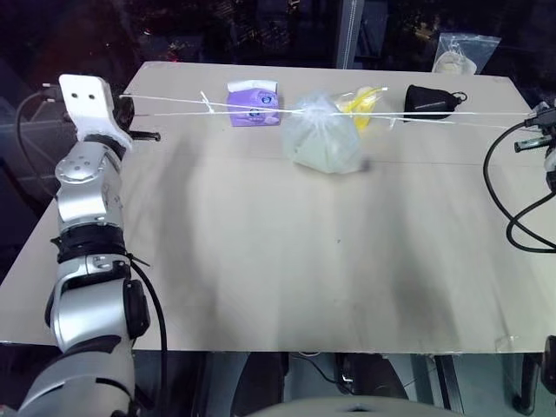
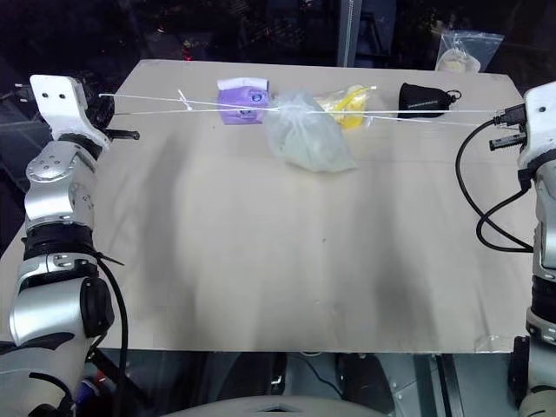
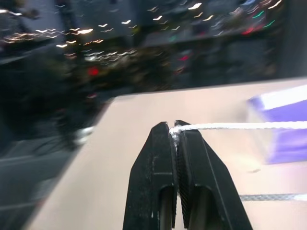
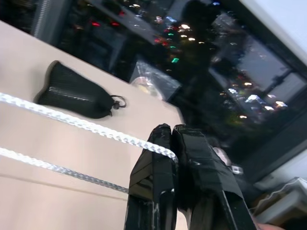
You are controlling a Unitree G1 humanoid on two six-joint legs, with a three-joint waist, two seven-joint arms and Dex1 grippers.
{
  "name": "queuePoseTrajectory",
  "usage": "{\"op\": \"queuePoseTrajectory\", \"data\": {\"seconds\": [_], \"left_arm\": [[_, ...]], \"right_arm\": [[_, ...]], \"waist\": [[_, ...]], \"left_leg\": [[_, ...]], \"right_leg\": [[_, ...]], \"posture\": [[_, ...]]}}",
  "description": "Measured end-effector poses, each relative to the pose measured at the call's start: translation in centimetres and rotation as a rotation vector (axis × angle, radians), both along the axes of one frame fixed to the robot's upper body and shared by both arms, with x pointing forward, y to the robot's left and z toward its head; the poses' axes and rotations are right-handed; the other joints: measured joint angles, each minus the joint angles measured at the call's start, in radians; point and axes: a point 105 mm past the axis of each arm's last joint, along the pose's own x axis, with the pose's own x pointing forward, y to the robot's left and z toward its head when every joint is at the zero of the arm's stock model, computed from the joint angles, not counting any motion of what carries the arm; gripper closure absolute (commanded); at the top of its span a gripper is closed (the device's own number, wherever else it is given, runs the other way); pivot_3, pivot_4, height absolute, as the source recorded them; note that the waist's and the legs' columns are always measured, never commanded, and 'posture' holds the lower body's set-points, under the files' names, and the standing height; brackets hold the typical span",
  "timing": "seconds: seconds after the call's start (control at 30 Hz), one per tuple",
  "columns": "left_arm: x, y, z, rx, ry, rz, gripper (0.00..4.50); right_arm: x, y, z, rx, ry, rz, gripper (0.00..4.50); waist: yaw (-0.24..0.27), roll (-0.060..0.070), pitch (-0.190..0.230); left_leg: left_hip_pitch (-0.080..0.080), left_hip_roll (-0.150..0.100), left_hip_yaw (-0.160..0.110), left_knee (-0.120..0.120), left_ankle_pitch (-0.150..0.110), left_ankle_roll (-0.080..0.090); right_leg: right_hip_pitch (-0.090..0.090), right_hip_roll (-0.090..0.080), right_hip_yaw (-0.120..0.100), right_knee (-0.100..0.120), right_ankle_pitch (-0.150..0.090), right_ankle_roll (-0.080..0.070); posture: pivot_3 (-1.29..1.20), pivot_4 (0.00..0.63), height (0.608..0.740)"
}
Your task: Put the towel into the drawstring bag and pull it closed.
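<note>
My left claw (image 3: pixel 174 128) is pressed together on the white cord (image 3: pixel 240 126), pinching its end right at the fingertips. My right claw (image 4: pixel 171 130) is pinched on the cord too, on the other side of the table (image 1: pixel 287 278). Between my two claws the cord runs taut across the far part of the table in two strands, one above the other, and both meet at the gathered mouth of the drawstring bag (image 1: pixel 323 137).

There is one drawstring bag, sheer and white, hanging from the taut cord above the far part of the table, about midway between my claws. Its neck is bunched tight where the cord passes through. Inside it I can see one pale yellow-green shape, the towel (image 1: pixel 328 153), showing through the fabric.

Along the far edge I count three other things on the table: one purple packet (image 1: pixel 254 103) to the left of the bag, one yellow packet (image 1: pixel 363 102) just behind the bag on its right, and one small black pouch (image 1: pixel 429 102) further right. One clear plastic bag (image 1: pixel 464 52) sits beyond the table's far right corner.
</note>
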Motion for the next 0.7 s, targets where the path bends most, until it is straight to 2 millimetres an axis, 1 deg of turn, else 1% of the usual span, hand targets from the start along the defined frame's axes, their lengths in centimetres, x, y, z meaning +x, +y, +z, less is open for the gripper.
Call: {"op": "queuePoseTrajectory", "data": {"seconds": [0.03, 0.07, 0.1, 0.13, 0.17, 0.2, 0.23, 0.27, 0.3, 0.33, 0.37, 0.4, 0.47, 0.5, 0.53, 0.6, 0.63, 0.7], "left_arm": [[-0.4, -2.4, -0.3, 0.024, 0.007, -0.124, 4.45], [-0.8, -4.1, -0.8, 0.051, 0.018, -0.204, 4.45], [-1.3, -7.2, -2.5, 0.073, 0.066, -0.33, 4.45], [-1.5, -8.5, -3.4, 0.072, 0.093, -0.379, 4.45], [-2.2, -11.2, -6.3, 0.07, 0.187, -0.475, 4.45], [-2.3, -11.7, -7.1, 0.071, 0.214, -0.495, 4.45], [-2.7, -12.2, -8.2, 0.082, 0.256, -0.516, 4.5], [-3.2, -12.6, -9.1, 0.092, 0.288, -0.538, 4.5], [-3.8, -12.9, -10.0, 0.095, 0.321, -0.567, 4.5], [-4.4, -13.0, -10.7, 0.093, 0.351, -0.594, 3.85], [-5.1, -12.6, -11.6, 0.098, 0.392, -0.611, 3.48], [-5.6, -11.8, -12.3, 0.108, 0.433, -0.607, 3.19], [-6.6, -9.8, -13.3, 0.113, 0.493, -0.576, 2.18], [-6.9, -8.9, -13.4, 0.107, 0.506, -0.553, 1.72], [-7.0, -8.4, -13.3, 0.103, 0.507, -0.54, 1.24], [-7.2, -8.5, -12.6, 0.103, 0.487, -0.546, 0.3], [-8.1, -8.6, -12.2, 0.096, 0.462, -0.56, 0.14], [-9.3, -8.0, -12.3, 0.073, 0.454, -0.549, 0.14]], "right_arm": [[-0.5, 2.2, -0.9, -0.011, 0.05, 0.133, 4.5], [-1.0, 4.1, -1.8, -0.022, 0.086, 0.232, 4.5], [-1.6, 7.8, -3.5, -0.002, 0.142, 0.393, 4.5], [-1.9, 9.1, -4.3, 0.016, 0.163, 0.45, 4.5], [-2.5, 11.9, -6.0, 0.088, 0.218, 0.553, 4.5], [-2.6, 12.4, -6.5, 0.099, 0.233, 0.57, 4.5], [-2.8, 13.0, -7.2, 0.108, 0.261, 0.587, 3.87], [-3.1, 13.3, -7.9, 0.103, 0.286, 0.595, 3.61], [-3.4, 13.6, -9.1, 0.099, 0.33, 0.602, 3.15], [-3.9, 13.7, -10.6, 0.097, 0.385, 0.611, 2.72], [-4.7, 13.6, -12.4, 0.102, 0.458, 0.616, 2.16], [-5.5, 13.2, -13.9, 0.109, 0.523, 0.613, 1.82], [-7.3, 11.9, -16.3, 0.106, 0.64, 0.602, 0.82], [-7.8, 11.3, -16.8, 0.108, 0.67, 0.589, 0.36], [-7.9, 11.0, -16.8, 0.108, 0.674, 0.585, 0.0], [-8.0, 11.0, -16.4, 0.111, 0.659, 0.593, 0.0], [-8.7, 11.2, -15.6, 0.137, 0.614, 0.615, 0.0], [-9.7, 11.1, -15.2, 0.167, 0.586, 0.628, 0.0]], "waist": [[-0.001, 0.0, 0.0], [-0.003, 0.0, -0.001], [-0.006, 0.0, -0.001], [-0.007, 0.0, -0.001], [-0.014, 0.0, -0.001], [-0.014, 0.0, -0.001], [-0.015, 0.0, -0.001], [-0.014, 0.0, -0.001], [-0.011, 0.0, -0.001], [-0.009, 0.0, -0.001], [-0.007, 0.0, -0.001], [-0.005, 0.0, -0.001], [-0.005, 0.0, -0.001], [-0.004, 0.0, -0.001], [-0.004, 0.0, -0.001], [-0.004, 0.0, -0.001], [-0.004, 0.0, -0.001], [-0.005, -0.001, -0.002]], "left_leg": [[0.0, 0.0, 0.0, -0.001, 0.0, 0.0], [0.001, 0.0, 0.0, -0.001, 0.0, 0.0], [0.001, 0.001, -0.001, -0.001, 0.0, 0.0], [0.001, 0.001, -0.001, -0.001, 0.0, 0.0], [0.002, 0.001, -0.001, -0.001, 0.0, 0.0], [0.002, 0.001, -0.001, 0.0, 0.0, 0.0], [0.002, 0.001, -0.001, 0.0, 0.0, 0.0], [0.002, 0.001, -0.001, 0.0, 0.0, 0.0], [0.003, 0.001, -0.002, 0.0, 0.0, 0.0], [0.003, 0.001, -0.002, 0.0, 0.0, 0.0], [0.003, 0.001, -0.003, 0.0, 0.0, 0.0], [0.002, 0.001, -0.003, 0.0, 0.0, 0.0], [0.002, 0.001, -0.003, 0.0, 0.0, 0.0], [0.002, 0.001, -0.003, 0.0, 0.0, 0.0], [0.002, 0.001, -0.002, 0.001, 0.0, 0.0], [0.002, 0.001, -0.002, 0.003, 0.0, 0.0], [0.002, 0.001, -0.002, 0.003, 0.0, 0.0], [0.003, 0.002, -0.003, 0.003, 0.0, 0.0]], "right_leg": [[0.0, 0.0, 0.0, -0.001, 0.0, 0.0], [0.001, 0.0, 0.001, 0.0, 0.0, 0.0], [0.001, 0.0, 0.0, 0.0, 0.0, 0.0], [0.001, 0.001, 0.001, 0.0, 0.0, 0.0], [0.0, 0.002, 0.002, 0.001, 0.0, 0.0], [0.0, 0.002, 0.002, 0.001, 0.0, 0.0], [0.0, 0.002, 0.002, 0.001, 0.0, 0.0], [0.0, 0.003, 0.002, 0.001, 0.0, 0.0], [0.001, 0.003, 0.001, 0.002, 0.0, 0.0], [0.001, 0.003, 0.0, 0.002, 0.0, 0.0], [0.001, 0.003, 0.0, 0.002, 0.0, 0.0], [0.001, 0.003, 0.0, 0.002, 0.0, -0.001], [0.0, 0.002, 0.0, 0.001, 0.0, -0.001], [0.0, 0.002, 0.0, 0.001, 0.0, 0.0], [0.001, 0.002, 0.001, 0.0, 0.0, 0.0], [0.002, 0.002, 0.001, 0.0, 0.0, 0.0], [0.002, 0.002, 0.001, 0.0, 0.0, 0.0], [0.003, 0.002, 0.001, 0.0, 0.0, 0.0]], "posture": [[0.0, 0.15, 0.74], [0.0, 0.15, 0.74], [0.0, 0.15, 0.74], [0.0, 0.15, 0.74], [0.0, 0.15, 0.74], [0.0, 0.15, 0.74], [0.0, 0.15, 0.74], [0.0, 0.15, 0.74], [0.0, 0.15, 0.74], [0.0, 0.15, 0.74], [0.0, 0.15, 0.74], [0.0, 0.15, 0.74], [0.0, 0.15, 0.74], [0.0, 0.15, 0.74], [0.0, 0.15, 0.74], [0.0, 0.15, 0.74], [0.0, 0.15, 0.74], [0.0, 0.15, 0.74]]}}
